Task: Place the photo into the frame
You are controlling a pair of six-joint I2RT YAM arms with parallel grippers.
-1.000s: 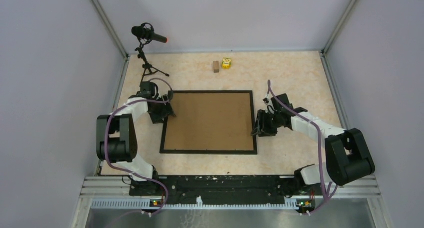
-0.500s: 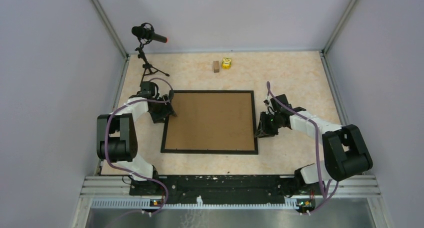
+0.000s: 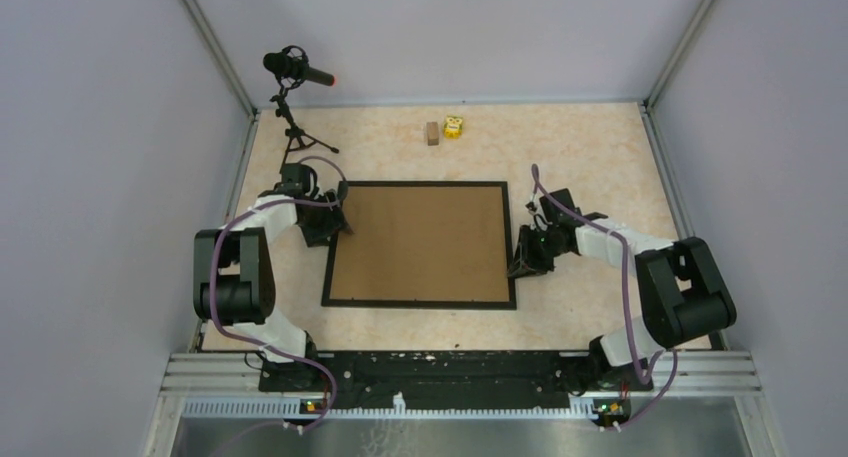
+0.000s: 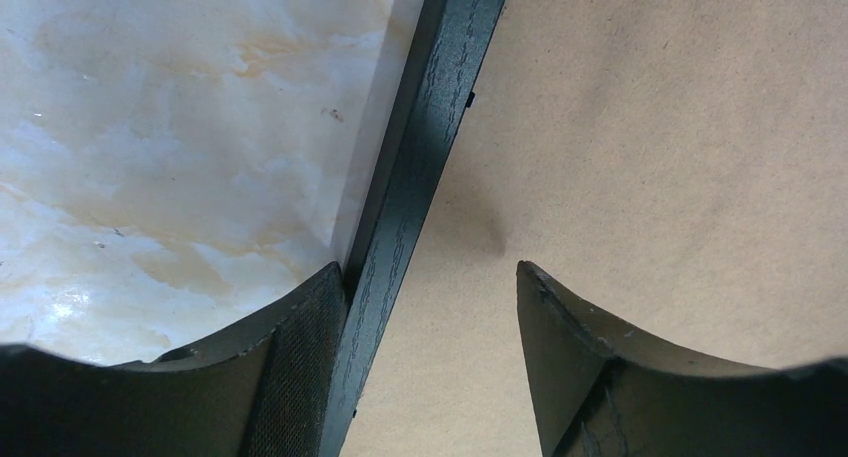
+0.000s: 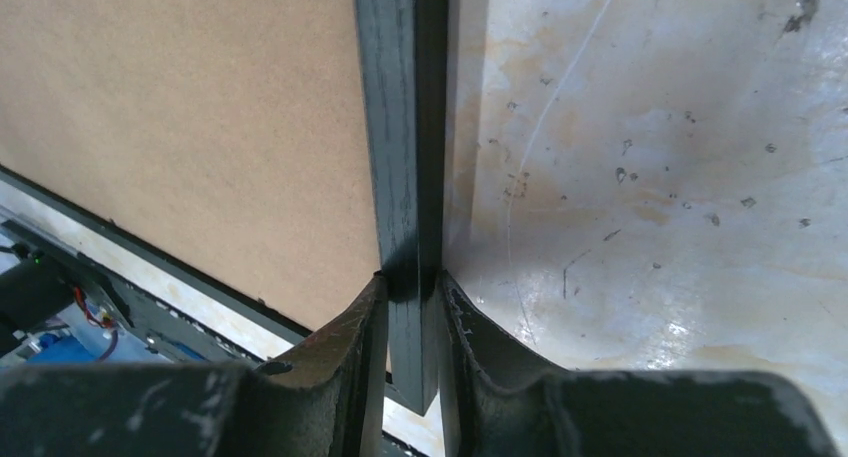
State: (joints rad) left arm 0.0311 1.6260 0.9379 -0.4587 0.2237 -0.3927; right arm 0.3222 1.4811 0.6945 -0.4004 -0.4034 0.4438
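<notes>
Right gripper (image 5: pixel 412 287) is closed tight on the right rail of the frame (image 5: pixel 400 127), one finger on the inner side over the brown backing board (image 5: pixel 180 107), the other on the outer side above the table (image 5: pixel 650 127). Left gripper (image 4: pixel 428 269) stands well open and holds nothing; it straddles the left rail towards the far corner, its outer finger (image 4: pixel 300 347) just beside the rail's outer edge, its inner finger over the board. The frame lies flat in the middle of the table, back side up, with the board filling it. Its rails run square to the table's edges, and from overhead the longer side looks to run left to right.
</notes>
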